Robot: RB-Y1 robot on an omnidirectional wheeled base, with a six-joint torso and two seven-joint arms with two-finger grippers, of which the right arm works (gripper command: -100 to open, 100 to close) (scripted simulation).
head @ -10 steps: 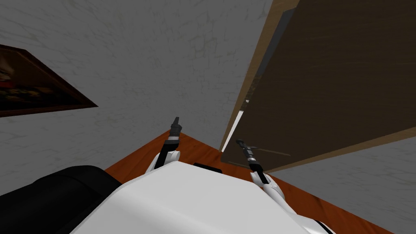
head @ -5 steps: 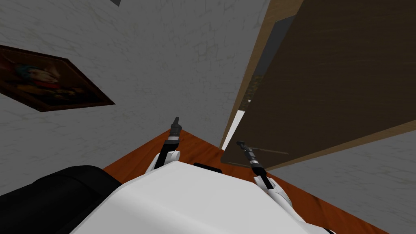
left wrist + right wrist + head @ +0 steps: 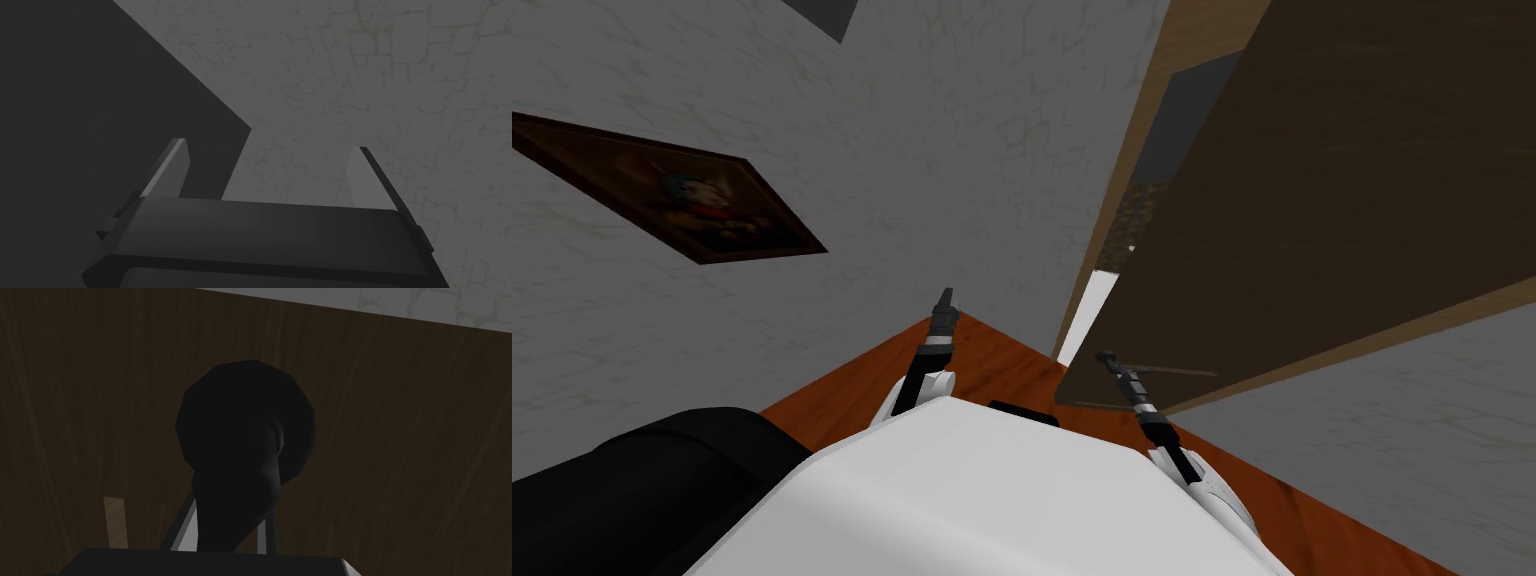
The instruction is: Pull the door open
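Now right gripper (image 3: 225,527) tight around dark handle (image 3: 245,418) on brown door (image 3: 1312,200)

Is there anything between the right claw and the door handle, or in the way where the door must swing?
Nothing stands between them: the right claw is shut on the dark handle, its fingers pressing the handle's sides. The door is ajar, and nothing visible lies on the floor on its near side.

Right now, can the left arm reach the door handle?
Probably not: the left claw hangs open facing the grey wall, well apart from the door, and the right claw is shut on the handle.
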